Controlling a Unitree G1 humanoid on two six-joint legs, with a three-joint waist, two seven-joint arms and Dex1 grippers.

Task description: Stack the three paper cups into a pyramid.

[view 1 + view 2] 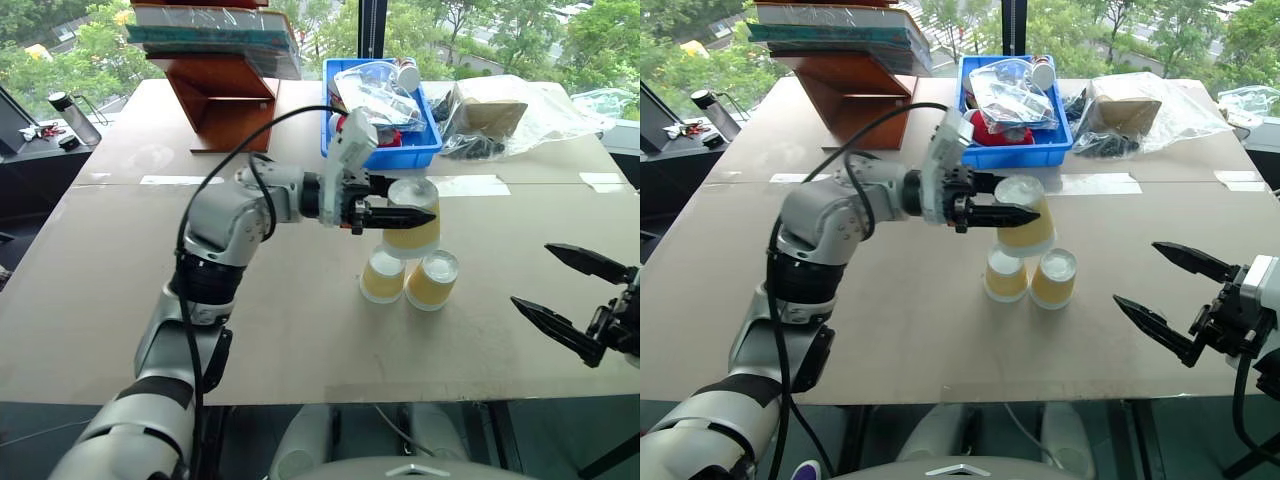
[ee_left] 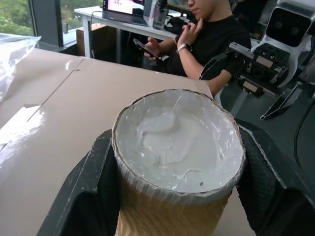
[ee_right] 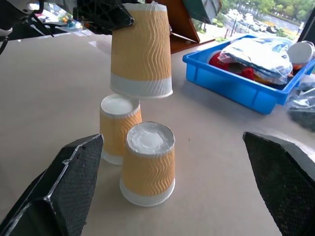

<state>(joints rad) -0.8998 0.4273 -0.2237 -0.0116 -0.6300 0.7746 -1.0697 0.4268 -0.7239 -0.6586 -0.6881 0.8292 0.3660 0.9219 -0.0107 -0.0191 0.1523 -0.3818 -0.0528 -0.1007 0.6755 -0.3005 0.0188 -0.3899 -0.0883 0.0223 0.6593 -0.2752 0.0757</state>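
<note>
Two paper cups stand upside down, side by side and touching, mid-table: one to the left [image 1: 382,277], one to the right [image 1: 432,280]. The third paper cup [image 1: 412,218], also upside down, hangs just above them, more over the left one, with a small gap under its rim [image 3: 141,87]. My left gripper [image 1: 415,207] is shut on this cup, its black fingers [image 2: 88,187] pressed on opposite sides near the white base [image 2: 177,142]. My right gripper [image 1: 532,275] is open and holds nothing, off to the right of the cups at about their height, pointing at them [image 3: 172,138].
At the back stand a blue bin [image 1: 331,140] full of packaged items, a wooden stand [image 1: 220,95] with books on it and a plastic-wrapped box [image 1: 500,115]. A bottle [image 1: 75,118] stands at the far left. A person [image 2: 211,34] sits past the table's right side.
</note>
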